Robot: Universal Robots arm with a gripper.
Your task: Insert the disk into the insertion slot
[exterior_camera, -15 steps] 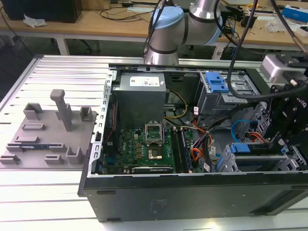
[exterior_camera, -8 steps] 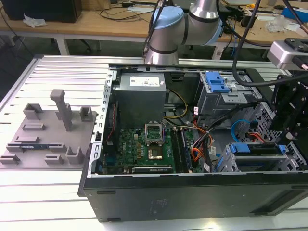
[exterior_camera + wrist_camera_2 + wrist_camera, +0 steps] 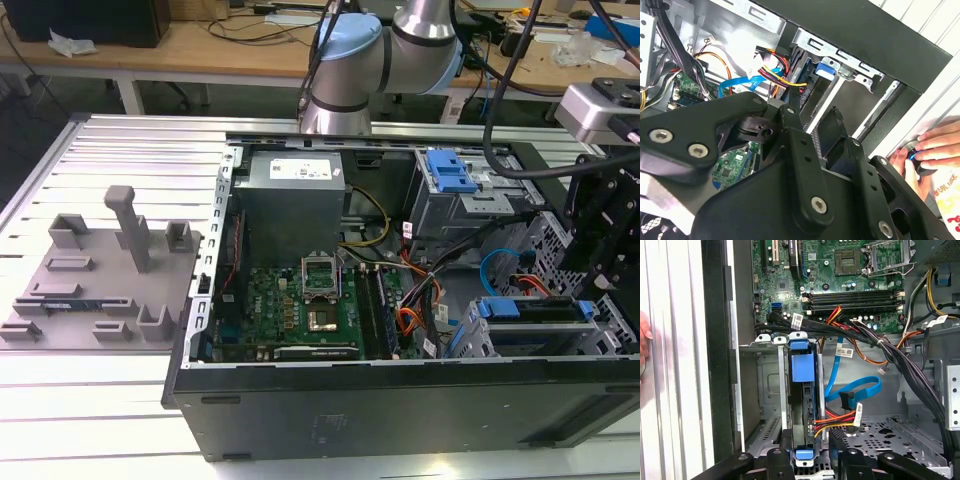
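Disk [image 3: 802,407] snug in insertion slot [image 3: 782,387]; end effector [image 3: 811,460] at its edge

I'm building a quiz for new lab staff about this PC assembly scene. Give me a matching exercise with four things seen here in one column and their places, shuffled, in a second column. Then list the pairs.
Things:
1. the disk
2. motherboard
3. grey fixture plate
4. person's hand

Places:
A. on the table outside the computer case, at the exterior view's left
B. inside the insertion slot
C. just outside the case wall nearest the slot
D. flat in the bottom of the case

Pairs: 1-B; 2-D; 3-A; 4-C
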